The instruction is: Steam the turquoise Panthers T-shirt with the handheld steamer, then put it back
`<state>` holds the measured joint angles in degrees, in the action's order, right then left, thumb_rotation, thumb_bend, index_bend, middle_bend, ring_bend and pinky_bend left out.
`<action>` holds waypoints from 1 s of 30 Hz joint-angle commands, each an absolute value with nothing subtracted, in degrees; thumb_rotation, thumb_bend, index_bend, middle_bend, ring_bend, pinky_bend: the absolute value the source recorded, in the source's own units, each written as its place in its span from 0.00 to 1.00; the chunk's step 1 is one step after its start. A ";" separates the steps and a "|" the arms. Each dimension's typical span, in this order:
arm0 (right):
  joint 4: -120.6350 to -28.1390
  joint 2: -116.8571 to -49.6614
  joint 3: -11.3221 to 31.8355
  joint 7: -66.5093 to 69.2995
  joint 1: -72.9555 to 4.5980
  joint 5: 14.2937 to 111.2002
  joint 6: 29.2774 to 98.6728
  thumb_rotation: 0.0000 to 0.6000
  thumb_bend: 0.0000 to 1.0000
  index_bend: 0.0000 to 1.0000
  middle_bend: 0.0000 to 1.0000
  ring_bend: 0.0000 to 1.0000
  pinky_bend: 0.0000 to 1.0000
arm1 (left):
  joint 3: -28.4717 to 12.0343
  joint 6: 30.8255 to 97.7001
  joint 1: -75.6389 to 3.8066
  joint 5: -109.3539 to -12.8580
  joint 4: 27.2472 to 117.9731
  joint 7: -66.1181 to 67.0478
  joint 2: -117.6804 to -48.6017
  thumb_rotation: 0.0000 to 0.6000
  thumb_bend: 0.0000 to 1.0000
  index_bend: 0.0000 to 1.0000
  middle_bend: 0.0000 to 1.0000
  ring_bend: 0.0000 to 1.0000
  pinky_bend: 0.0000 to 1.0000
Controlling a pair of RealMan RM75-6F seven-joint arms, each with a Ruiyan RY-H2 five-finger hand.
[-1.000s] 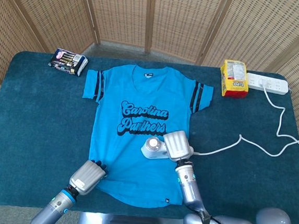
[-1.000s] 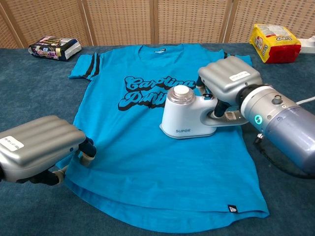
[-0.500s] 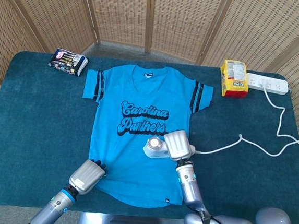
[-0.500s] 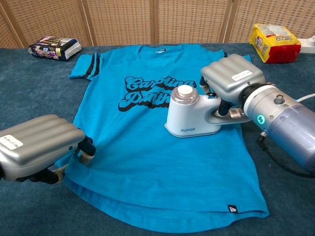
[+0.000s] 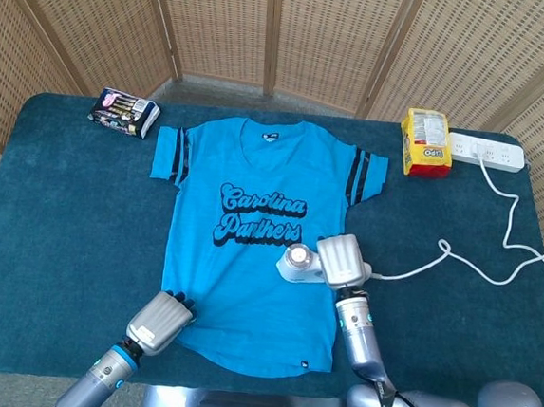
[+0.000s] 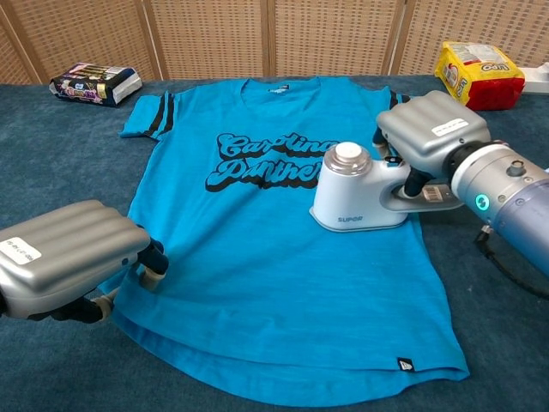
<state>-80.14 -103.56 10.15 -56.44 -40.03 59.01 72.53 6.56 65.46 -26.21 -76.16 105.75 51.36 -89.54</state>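
Note:
The turquoise Panthers T-shirt (image 5: 248, 259) (image 6: 257, 257) lies flat, front up, in the middle of the dark blue table. My right hand (image 5: 340, 260) (image 6: 429, 133) grips the handle of the white handheld steamer (image 5: 297, 263) (image 6: 356, 202), which rests on the shirt's right side just below the lettering. Its white cord (image 5: 438, 261) trails right over the table. My left hand (image 5: 159, 319) (image 6: 73, 257) presses its fingertips on the shirt's lower left hem, fingers curled down, the hem held between thumb and fingers.
A white power strip (image 5: 486, 151) lies at the back right with a yellow snack bag (image 5: 424, 142) (image 6: 477, 74) beside it. A dark snack pack (image 5: 124, 112) (image 6: 94, 83) sits at the back left. Wicker screens stand behind the table.
My right hand has slid the steamer to the right across the shirt, toward its right edge. The left hand has stayed on the hem.

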 commanded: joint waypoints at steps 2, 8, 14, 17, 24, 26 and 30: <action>-80.32 -104.26 9.98 -56.86 -40.39 59.46 72.27 1.00 0.28 0.78 0.78 0.81 0.73 | 6.55 65.28 -26.36 -75.96 106.01 51.82 -89.20 1.00 0.48 0.66 0.51 0.45 0.58; -81.04 -105.62 9.75 -58.10 -40.83 60.04 72.41 1.00 0.28 0.78 0.77 0.81 0.73 | 6.15 64.76 -26.68 -74.46 106.49 52.54 -88.63 1.00 0.48 0.66 0.51 0.45 0.58; -81.89 -106.58 9.75 -59.43 -41.10 60.19 72.65 1.00 0.27 0.78 0.77 0.80 0.73 | 6.04 64.44 -27.08 -73.70 107.08 53.32 -88.44 1.00 0.48 0.66 0.51 0.45 0.58; -82.14 -106.75 9.42 -59.91 -41.09 60.44 72.66 1.00 0.28 0.78 0.77 0.80 0.73 | 6.12 64.37 -27.18 -73.51 107.21 53.51 -88.50 1.00 0.48 0.66 0.51 0.45 0.58; -79.17 -107.40 10.89 -59.31 -42.05 60.10 71.42 1.00 0.27 0.78 0.77 0.80 0.73 | 6.68 64.58 -27.15 -73.66 107.60 54.06 -88.84 1.00 0.48 0.66 0.51 0.45 0.58; -78.13 -107.42 11.46 -59.14 -42.48 60.24 71.19 1.00 0.27 0.78 0.77 0.80 0.73 | 6.73 64.79 -27.08 -73.64 107.71 54.15 -88.87 1.00 0.48 0.66 0.51 0.45 0.58; -76.80 -107.28 12.23 -58.65 -43.00 60.67 71.07 1.00 0.27 0.78 0.77 0.80 0.73 | 6.70 64.87 -27.10 -73.32 107.64 54.39 -89.05 1.00 0.48 0.66 0.51 0.45 0.58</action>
